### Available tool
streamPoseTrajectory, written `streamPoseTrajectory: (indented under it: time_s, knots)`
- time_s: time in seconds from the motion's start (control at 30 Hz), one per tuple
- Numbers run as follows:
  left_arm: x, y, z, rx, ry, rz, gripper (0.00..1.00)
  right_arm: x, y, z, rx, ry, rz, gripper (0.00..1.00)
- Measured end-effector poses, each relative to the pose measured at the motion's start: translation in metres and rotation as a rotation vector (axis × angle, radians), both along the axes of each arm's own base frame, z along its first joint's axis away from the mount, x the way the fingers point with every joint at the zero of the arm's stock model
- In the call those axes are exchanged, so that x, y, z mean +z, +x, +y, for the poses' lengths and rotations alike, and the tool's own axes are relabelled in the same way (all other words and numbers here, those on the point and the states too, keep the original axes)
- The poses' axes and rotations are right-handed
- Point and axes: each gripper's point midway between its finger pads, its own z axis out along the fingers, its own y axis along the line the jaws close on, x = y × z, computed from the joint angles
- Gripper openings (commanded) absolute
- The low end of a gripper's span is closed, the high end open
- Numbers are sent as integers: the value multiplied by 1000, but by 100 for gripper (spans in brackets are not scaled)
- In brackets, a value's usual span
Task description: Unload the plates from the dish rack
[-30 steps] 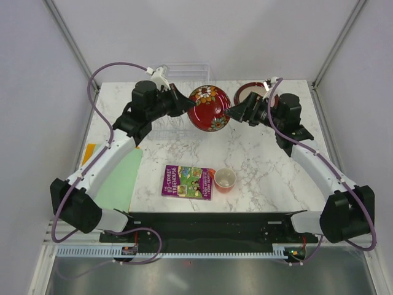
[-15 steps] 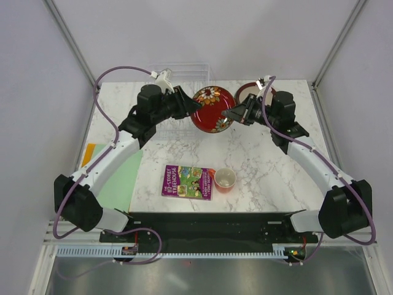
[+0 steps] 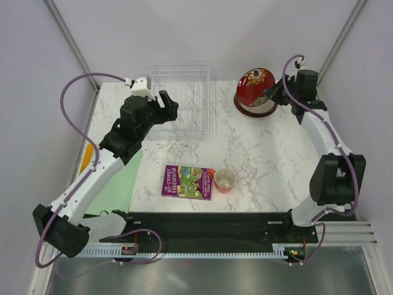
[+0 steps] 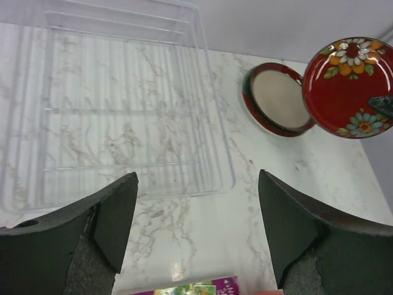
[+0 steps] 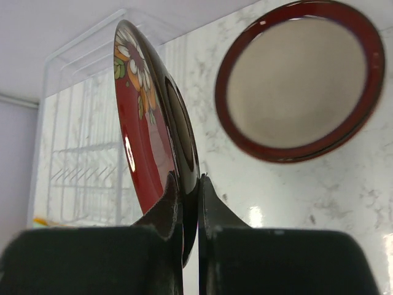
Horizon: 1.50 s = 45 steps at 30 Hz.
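Red floral plate (image 3: 255, 83) hangs pinched in right gripper (image 5: 189, 196).

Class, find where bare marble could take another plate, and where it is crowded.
Free: the strip between dish rack and stacked plates; the stretch right of the cup. Crowded: back right, where the right gripper holds the floral plate by the stack.

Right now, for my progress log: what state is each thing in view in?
red flowered round plate: on edge, gripped at its rim.
right tool: shut on that plate.
left tool: open, empty.
clear plastic dish rack: empty.
cream-centred red-rimmed plate: lying flat.
orange cup: upright.
purple book: closed, flat.
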Motion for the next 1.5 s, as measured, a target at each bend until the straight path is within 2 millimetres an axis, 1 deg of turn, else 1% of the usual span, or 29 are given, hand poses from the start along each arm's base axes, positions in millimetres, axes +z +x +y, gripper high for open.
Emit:
streamPoseTrajectory:
  time_s: [0.03,0.1,0.2,0.3,0.33,0.43,0.47,0.57,0.67,0.7,0.77,0.8,0.87,0.9,0.97,1.0,1.07,1.13,1.17,1.27,1.33,1.4,1.5]
  knots:
    - [-1,-5,10,28,23,-9,86,-9,11,-11,-24,-5,20,0]
    - [-3,-11,23,63,56,-23,86,-27,32,-31,-64,-13,58,0]
    - [-11,-21,37,88,100,-30,87,-60,56,-48,-91,-5,126,0]
    - [-21,-28,46,106,138,-29,89,-92,76,-59,-102,17,179,0]
    - [-25,-30,50,112,153,-27,89,-101,82,-61,-103,32,198,0]
    - [-37,-36,59,127,184,-23,95,-122,100,-65,-96,79,226,0]
    - [-43,-39,62,134,196,-18,100,-128,106,-66,-94,94,230,0]
    - [-56,-44,67,137,224,-6,100,-144,122,-67,-92,133,242,0]
    - [-63,-47,70,138,243,0,100,-156,130,-66,-91,162,259,1]
    - [-63,-47,71,140,247,-1,100,-160,131,-66,-90,169,263,7]
    - [-61,-47,73,148,250,-6,100,-163,133,-64,-85,188,268,11]
    - [-61,-47,74,151,251,-8,100,-165,134,-63,-84,194,271,18]
    - [-60,-46,74,154,251,-12,100,-166,133,-62,-84,208,278,39]
    - [-60,-46,74,154,250,-13,100,-165,134,-60,-79,218,276,53]
    - [-60,-46,74,154,250,-13,100,-162,136,-59,-74,222,255,66]
    - [-59,-46,74,154,250,-14,100,-162,135,-59,-69,218,248,76]
    - [-59,-46,74,153,248,-15,100,-169,129,-59,-74,217,267,82]
    - [-57,-47,74,151,245,-19,100,-164,126,-59,-71,210,255,86]
    - [-56,-48,74,150,243,-22,100,-162,123,-60,-72,203,254,91]
    - [-51,-51,75,148,233,-35,100,-157,116,-63,-81,164,256,98]
    - [-48,-53,75,145,227,-43,100,-154,111,-66,-89,140,260,98]
    - [-45,-56,75,135,220,-49,100,-150,102,-70,-101,101,267,98]
    - [-43,-59,74,124,214,-54,100,-138,85,-77,-117,32,269,98]
